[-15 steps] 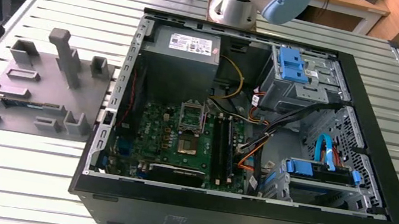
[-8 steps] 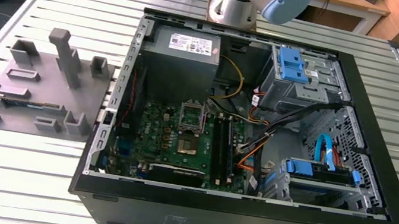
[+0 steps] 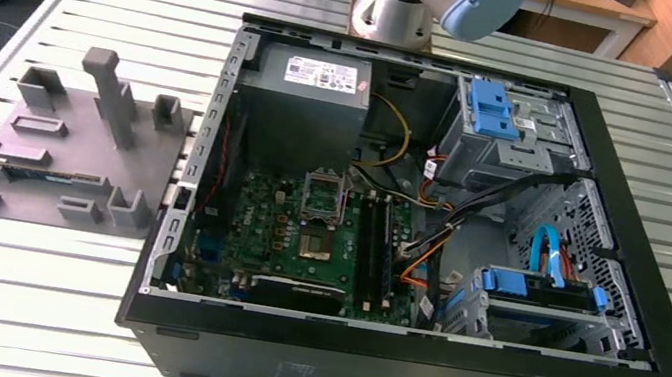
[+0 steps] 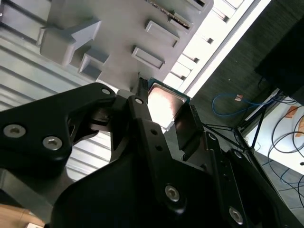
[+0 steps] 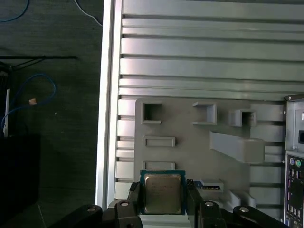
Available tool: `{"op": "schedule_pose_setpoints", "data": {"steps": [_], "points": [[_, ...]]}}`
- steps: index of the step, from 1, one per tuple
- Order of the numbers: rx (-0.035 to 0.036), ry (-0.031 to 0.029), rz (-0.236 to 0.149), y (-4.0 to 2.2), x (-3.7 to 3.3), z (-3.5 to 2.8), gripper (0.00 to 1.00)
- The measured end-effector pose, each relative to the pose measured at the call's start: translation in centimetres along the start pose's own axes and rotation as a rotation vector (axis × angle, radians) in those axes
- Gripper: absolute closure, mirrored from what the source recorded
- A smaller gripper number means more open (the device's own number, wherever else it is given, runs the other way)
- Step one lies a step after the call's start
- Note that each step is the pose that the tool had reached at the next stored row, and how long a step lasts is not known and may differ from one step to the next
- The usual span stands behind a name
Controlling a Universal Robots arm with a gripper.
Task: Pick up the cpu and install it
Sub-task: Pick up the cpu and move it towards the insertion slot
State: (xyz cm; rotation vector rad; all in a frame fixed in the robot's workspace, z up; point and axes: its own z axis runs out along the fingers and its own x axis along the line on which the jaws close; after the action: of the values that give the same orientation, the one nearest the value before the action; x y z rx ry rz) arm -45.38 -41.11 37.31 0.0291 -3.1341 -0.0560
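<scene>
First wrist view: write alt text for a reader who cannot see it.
The black hand grips the cpu, a square silvery chip, by two opposite edges above a grey parts holder. The holder lies on a slatted metal table; a blue cable lies on the floor.

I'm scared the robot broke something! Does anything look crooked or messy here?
Nothing stands out. The cpu sits square and level between the fingers of the gripper, near the edge of the grey parts tray. The computer case lies open on the slatted table, its cables loose but tucked inside.
</scene>
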Motion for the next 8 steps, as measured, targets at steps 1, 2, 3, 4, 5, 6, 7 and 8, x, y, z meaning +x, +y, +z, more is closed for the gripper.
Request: {"op": "schedule_pose_setpoints", "data": {"steps": [1, 2, 3, 4, 5, 6, 7, 8], "points": [[-0.0001, -0.0002, 0.0, 0.0, 0.0, 0.01, 0.53], [-0.0002, -0.0003, 0.0, 0.0, 0.0, 0.01, 0.53], [-0.0001, -0.0003, 0.0, 0.0, 0.0, 0.0, 0.53], [-0.0001, -0.0002, 0.0, 0.0, 0.0, -0.01, 0.53], [0.0, -0.0001, 0.0, 0.0, 0.0, -0.02, 0.53], [0.0, 0.0, 0.0, 0.0, -0.04, -0.03, 0.53], [0.0001, 0.0002, 0.0, 0.0, -0.16, -0.04, 0.53], [-0.0001, -0.0001, 0.0, -0.01, -0.32, -0.02, 0.53]]}}
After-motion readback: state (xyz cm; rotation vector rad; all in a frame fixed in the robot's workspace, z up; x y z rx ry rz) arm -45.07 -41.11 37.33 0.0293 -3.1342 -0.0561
